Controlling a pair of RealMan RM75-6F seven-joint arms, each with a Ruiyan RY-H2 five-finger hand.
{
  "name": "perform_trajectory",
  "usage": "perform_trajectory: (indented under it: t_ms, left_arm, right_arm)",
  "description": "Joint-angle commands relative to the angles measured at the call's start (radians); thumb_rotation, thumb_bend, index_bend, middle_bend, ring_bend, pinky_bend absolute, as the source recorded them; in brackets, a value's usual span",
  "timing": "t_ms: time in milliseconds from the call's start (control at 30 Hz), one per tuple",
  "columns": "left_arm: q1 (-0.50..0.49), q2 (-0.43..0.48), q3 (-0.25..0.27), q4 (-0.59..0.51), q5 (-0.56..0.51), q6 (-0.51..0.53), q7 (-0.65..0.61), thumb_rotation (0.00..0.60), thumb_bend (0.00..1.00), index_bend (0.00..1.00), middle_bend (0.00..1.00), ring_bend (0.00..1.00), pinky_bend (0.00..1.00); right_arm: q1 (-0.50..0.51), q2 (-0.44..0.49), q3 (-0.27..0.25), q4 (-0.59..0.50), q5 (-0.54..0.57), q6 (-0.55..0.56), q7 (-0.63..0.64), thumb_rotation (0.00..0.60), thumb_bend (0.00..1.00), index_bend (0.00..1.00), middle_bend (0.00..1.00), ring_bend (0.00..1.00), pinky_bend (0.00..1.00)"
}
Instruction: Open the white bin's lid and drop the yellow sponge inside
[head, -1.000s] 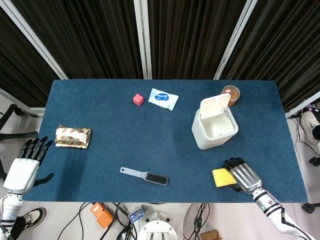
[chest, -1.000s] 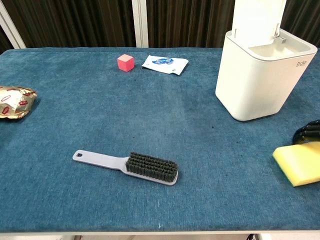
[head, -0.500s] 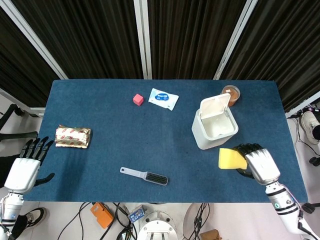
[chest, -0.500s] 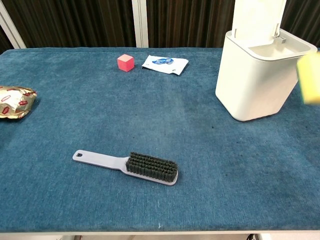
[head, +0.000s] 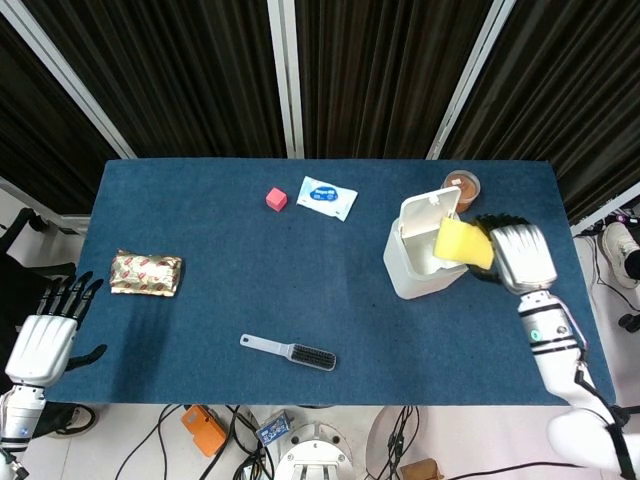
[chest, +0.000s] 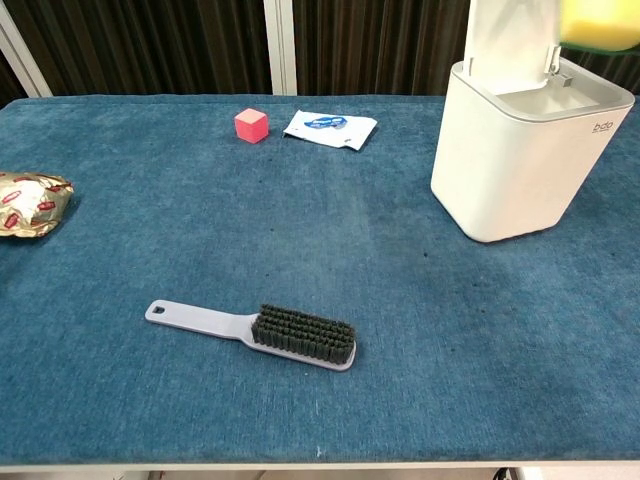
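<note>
The white bin (head: 420, 262) (chest: 520, 160) stands at the table's right with its lid (head: 430, 212) (chest: 508, 35) tipped up and open. My right hand (head: 520, 255) grips the yellow sponge (head: 462, 242) (chest: 600, 24) and holds it in the air over the bin's open mouth, toward its right side. In the chest view only the sponge's lower edge shows at the top right corner, and the hand itself is out of frame. My left hand (head: 45, 330) hangs off the table's left front corner with its fingers spread and nothing in it.
A grey brush (head: 290, 352) (chest: 258, 327) lies near the front edge. A pink cube (head: 276, 199) (chest: 251, 125) and a white-blue packet (head: 327, 197) (chest: 330, 128) sit at the back, a foil snack pack (head: 146, 273) (chest: 28, 203) at the left, a brown jar (head: 462, 186) behind the bin.
My right hand has carried the sponge up and back, from in front of the bin to above its opening. The left hand has barely shifted.
</note>
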Motion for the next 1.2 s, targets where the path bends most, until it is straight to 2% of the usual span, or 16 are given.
perform_trajectory:
  t_ms: [33, 133, 200, 333, 500, 600, 700, 733, 800, 900, 1033, 1100, 1200]
  left_arm:
    - [-0.002, 0.004, -0.001, 0.001, 0.0, -0.002, -0.007, 0.6, 0.1, 0.0, 0.0, 0.0, 0.0]
    - [-0.002, 0.005, 0.001, 0.0, 0.002, -0.003, -0.009, 0.6, 0.1, 0.0, 0.0, 0.0, 0.0]
    - [0.001, 0.006, 0.002, 0.0, 0.005, 0.002, -0.011, 0.6, 0.1, 0.0, 0.0, 0.0, 0.0]
    - [0.008, 0.008, 0.003, 0.004, 0.011, 0.019, -0.023, 0.6, 0.1, 0.0, 0.0, 0.0, 0.0]
    - [0.008, 0.01, 0.003, 0.006, 0.014, 0.019, -0.029, 0.6, 0.1, 0.0, 0.0, 0.0, 0.0]
    - [0.009, 0.009, 0.004, 0.006, 0.018, 0.023, -0.026, 0.6, 0.1, 0.0, 0.0, 0.0, 0.0]
    - [0.01, 0.007, 0.003, 0.005, 0.018, 0.026, -0.023, 0.6, 0.1, 0.0, 0.0, 0.0, 0.0]
    - [0.011, 0.006, 0.003, 0.004, 0.017, 0.027, -0.023, 0.6, 0.1, 0.0, 0.0, 0.0, 0.0]
    - [0.012, 0.006, 0.002, 0.004, 0.018, 0.029, -0.022, 0.6, 0.1, 0.0, 0.0, 0.0, 0.0]
    - [0.013, 0.004, 0.004, 0.004, 0.021, 0.032, -0.02, 0.6, 0.1, 0.0, 0.0, 0.0, 0.0]
    - [0.015, -0.001, 0.008, 0.005, 0.027, 0.032, -0.009, 0.6, 0.1, 0.0, 0.0, 0.0, 0.0]
    - [0.015, -0.004, 0.01, 0.008, 0.035, 0.036, -0.006, 0.6, 0.1, 0.0, 0.0, 0.0, 0.0]
    - [0.016, -0.008, 0.012, 0.009, 0.037, 0.035, 0.004, 0.6, 0.1, 0.0, 0.0, 0.0, 0.0]
  right_arm:
    - [0.063, -0.077, 0.002, 0.051, 0.04, -0.051, -0.057, 0.6, 0.43, 0.21, 0.4, 0.31, 0.38]
    - [0.084, -0.12, -0.014, 0.091, 0.03, -0.055, -0.069, 0.6, 0.43, 0.06, 0.33, 0.24, 0.37]
    - [0.09, -0.13, -0.024, 0.1, 0.028, -0.063, -0.068, 0.6, 0.43, 0.01, 0.27, 0.19, 0.34]
    - [0.077, -0.119, -0.049, 0.094, -0.002, -0.045, -0.055, 0.6, 0.43, 0.0, 0.17, 0.11, 0.28]
    - [0.025, -0.063, -0.087, 0.046, -0.077, 0.011, -0.014, 0.6, 0.37, 0.0, 0.13, 0.08, 0.27]
    - [-0.043, -0.019, -0.135, 0.021, -0.19, 0.098, 0.043, 0.6, 0.37, 0.0, 0.09, 0.04, 0.23]
    - [-0.149, 0.018, -0.225, 0.016, -0.331, 0.222, 0.09, 0.6, 0.37, 0.0, 0.03, 0.0, 0.14]
    - [-0.202, 0.027, -0.272, 0.025, -0.384, 0.279, 0.086, 0.6, 0.37, 0.0, 0.01, 0.0, 0.1]
    - [-0.288, 0.027, -0.34, 0.051, -0.451, 0.37, 0.066, 0.6, 0.37, 0.0, 0.0, 0.0, 0.03]
    - [-0.427, -0.02, -0.413, 0.136, -0.503, 0.516, 0.085, 0.6, 0.37, 0.0, 0.0, 0.0, 0.0]
    - [-0.543, -0.099, -0.43, 0.281, -0.518, 0.649, 0.201, 0.6, 0.37, 0.0, 0.0, 0.0, 0.0]
    - [-0.553, -0.098, -0.429, 0.315, -0.554, 0.678, 0.232, 0.6, 0.37, 0.0, 0.0, 0.0, 0.0]
    - [-0.569, -0.096, -0.418, 0.328, -0.549, 0.688, 0.276, 0.6, 0.37, 0.0, 0.0, 0.0, 0.0]
